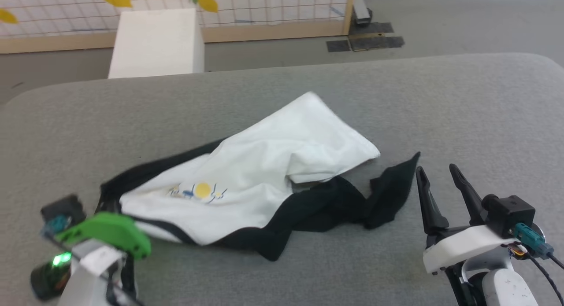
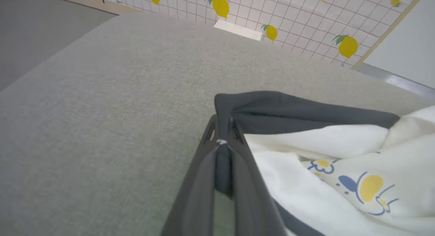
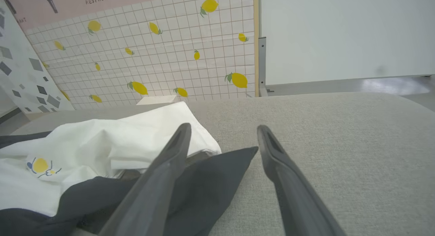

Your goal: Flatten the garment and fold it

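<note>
Table: you are looking down on a gray, cloth-covered table (image 1: 462, 103) with rounded corners.
Shirt: the shirt (image 1: 264, 165) lies crumpled across the middle of the table. Its white body is bunched, and one white corner is turned over onto the rest.
Print: a small print (image 1: 200, 191), a yellow circle with blue outlines, faces up near the shirt's left end.
Left hand: your left hand (image 2: 222, 129) is closed, pinching the black edge at the shirt's left end. Dark fabric is caught between its fingers.
Black sleeve: a black sleeve (image 1: 335, 204) trails in wrinkles to the right, its end near your other hand.
Right hand: your right hand (image 1: 436, 167) is open, fingers spread, holding nothing. It sits just beside the sleeve's end; you cannot tell if it touches the fabric.
Background: a white box (image 1: 154, 42) stands beyond the table, before a grid wall (image 3: 153, 59) with lemons.
</note>
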Motion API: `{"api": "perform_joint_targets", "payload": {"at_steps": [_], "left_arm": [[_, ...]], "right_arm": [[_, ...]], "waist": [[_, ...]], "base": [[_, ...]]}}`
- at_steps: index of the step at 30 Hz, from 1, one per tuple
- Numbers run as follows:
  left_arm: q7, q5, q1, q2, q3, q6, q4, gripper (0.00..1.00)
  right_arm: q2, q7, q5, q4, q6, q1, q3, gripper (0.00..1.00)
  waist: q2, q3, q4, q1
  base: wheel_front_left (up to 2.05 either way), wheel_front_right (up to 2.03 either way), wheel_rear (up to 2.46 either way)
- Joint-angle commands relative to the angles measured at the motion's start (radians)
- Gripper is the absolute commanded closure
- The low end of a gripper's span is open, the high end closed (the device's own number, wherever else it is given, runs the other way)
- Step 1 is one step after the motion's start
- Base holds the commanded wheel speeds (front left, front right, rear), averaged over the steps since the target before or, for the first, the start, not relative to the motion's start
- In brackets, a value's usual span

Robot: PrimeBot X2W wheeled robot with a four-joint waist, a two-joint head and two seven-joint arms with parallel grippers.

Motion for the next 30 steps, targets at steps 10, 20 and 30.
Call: {"api": "perform_joint_targets", "payload": {"at_steps": [10,20,30], "left_arm": [[0.093,-0.087,0.303,-0.023,0.035,0.036,-0.249,0.0],[-0.201,0.005,0.228,-0.091,0.014,-0.088,-0.316,0.0],[-0.208,0.116,0.183,-0.16,0.055,-0.138,-0.344,0.0]], "right_arm": [[0.0,0.064,-0.008,-0.022,-0.002,0.023,0.017,0.0],[0.0,0.395,-0.065,0.004,-0.002,0.014,0.121,0.0],[0.0,0.746,-0.152,0.082,-0.002,-0.055,0.153,0.0]], "waist": [[0.0074,-0.022,0.115,0.0],[0.0074,0.022,0.169,0.0],[0.0074,0.094,0.216,0.0]], "base": [[0.0,0.0,0.0],[0.0,0.0,0.0],[0.0,0.0,0.0]]}}
